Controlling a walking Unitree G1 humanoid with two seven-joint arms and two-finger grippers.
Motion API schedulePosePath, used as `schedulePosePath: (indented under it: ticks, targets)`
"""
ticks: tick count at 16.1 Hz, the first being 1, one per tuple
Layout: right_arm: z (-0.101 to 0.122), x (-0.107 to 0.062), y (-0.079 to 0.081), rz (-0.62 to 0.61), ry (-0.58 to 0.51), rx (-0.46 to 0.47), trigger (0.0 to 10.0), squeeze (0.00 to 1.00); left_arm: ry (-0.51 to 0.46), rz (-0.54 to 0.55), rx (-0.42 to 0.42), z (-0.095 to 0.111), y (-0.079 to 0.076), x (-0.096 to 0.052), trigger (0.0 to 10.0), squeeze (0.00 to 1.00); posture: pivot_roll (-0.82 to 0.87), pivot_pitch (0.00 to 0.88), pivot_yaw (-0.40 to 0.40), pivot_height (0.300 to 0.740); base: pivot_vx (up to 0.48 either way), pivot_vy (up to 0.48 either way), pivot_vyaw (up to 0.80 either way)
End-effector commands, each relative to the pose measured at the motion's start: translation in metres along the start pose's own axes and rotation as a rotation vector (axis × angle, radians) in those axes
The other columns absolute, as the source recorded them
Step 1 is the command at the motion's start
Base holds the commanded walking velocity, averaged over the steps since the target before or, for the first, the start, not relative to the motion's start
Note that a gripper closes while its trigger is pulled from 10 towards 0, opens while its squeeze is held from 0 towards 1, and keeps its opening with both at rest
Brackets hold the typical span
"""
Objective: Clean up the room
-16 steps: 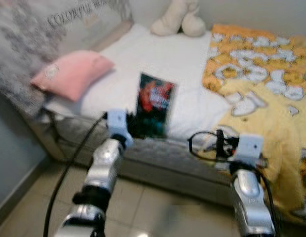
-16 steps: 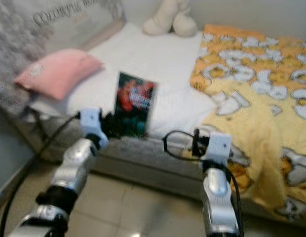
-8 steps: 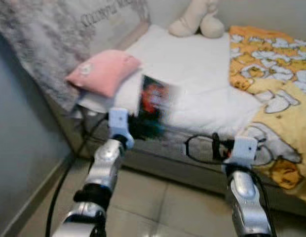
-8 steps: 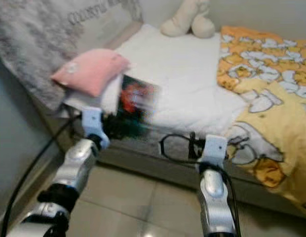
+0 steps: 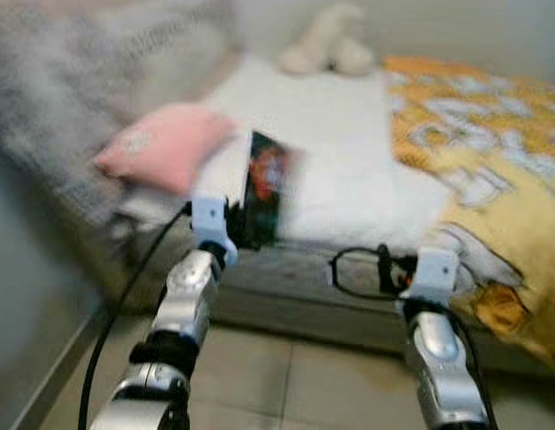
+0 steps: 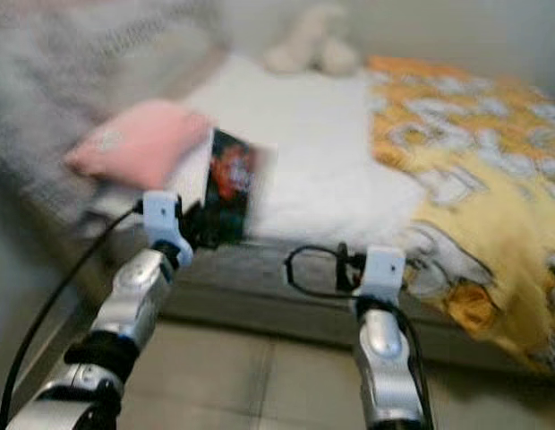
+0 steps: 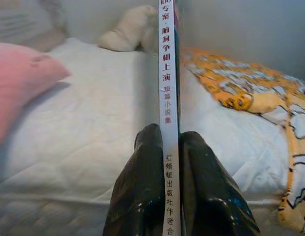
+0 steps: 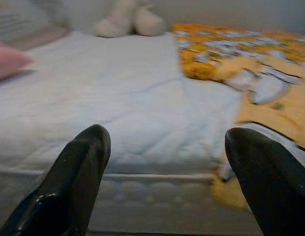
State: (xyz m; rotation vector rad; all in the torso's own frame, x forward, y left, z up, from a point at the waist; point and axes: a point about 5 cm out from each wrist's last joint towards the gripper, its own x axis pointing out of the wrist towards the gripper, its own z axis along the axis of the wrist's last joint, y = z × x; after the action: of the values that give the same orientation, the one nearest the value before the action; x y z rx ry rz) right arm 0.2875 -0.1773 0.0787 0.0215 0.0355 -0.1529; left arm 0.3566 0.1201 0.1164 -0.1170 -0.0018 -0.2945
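- A book (image 5: 264,188) with a dark cover and a red picture on it stands upright in the air, held at its lower end over the near edge of the bed (image 5: 322,152).
- The left gripper (image 7: 170,162) has its two black fingers (image 7: 142,191) pressed flat against either side of the book, the white spine with printed characters running up between them.
- The right gripper (image 8: 167,162) hangs in front of the mattress edge with its fingers spread wide apart and nothing between them.
- Behind the book lies a white sheet; a pink pillow (image 5: 161,148) rests on it toward the robot's left, just beside the book as seen from the head.
- A cream soft toy (image 5: 327,40) sits at the far end of the bed against the wall.
- An orange and yellow patterned blanket (image 5: 479,134) covers the bed's right side and drapes over the edge.
- A tiled floor (image 5: 304,376) lies below the silver arms; the head views are blurred.
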Motion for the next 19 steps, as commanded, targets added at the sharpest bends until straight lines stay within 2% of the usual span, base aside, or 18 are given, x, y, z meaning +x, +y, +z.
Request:
schedulePosePath:
  ticks: [1,4,14,19]
  targets:
    - [0.0,0.001,-0.007,-0.027,0.002,-0.002,10.0,0.0,-0.055,-0.016,0.012,0.015,-0.006,0.008,10.0,0.0,0.1,0.0,0.037,0.74,0.435,0.0,0.0]
    - [0.001,0.003,-0.004,-0.009,-0.004,0.007,10.0,0.0,-0.056,-0.036,0.028,0.019,-0.005,0.011,10.0,0.0,0.11,0.0,0.042,0.74,0.431,0.0,0.0]
    - [0.004,0.004,-0.003,0.007,-0.014,-0.018,10.0,0.0,-0.065,0.007,0.05,0.025,0.004,0.016,10.0,0.0,0.09,0.0,0.042,0.74,0.394,0.273,0.0]
    - [0.003,0.001,-0.004,0.005,-0.015,-0.023,10.0,0.0,-0.059,-0.04,0.075,0.028,-0.002,0.02,10.0,0.0,0.08,0.0,0.044,0.74,0.385,0.286,0.0]
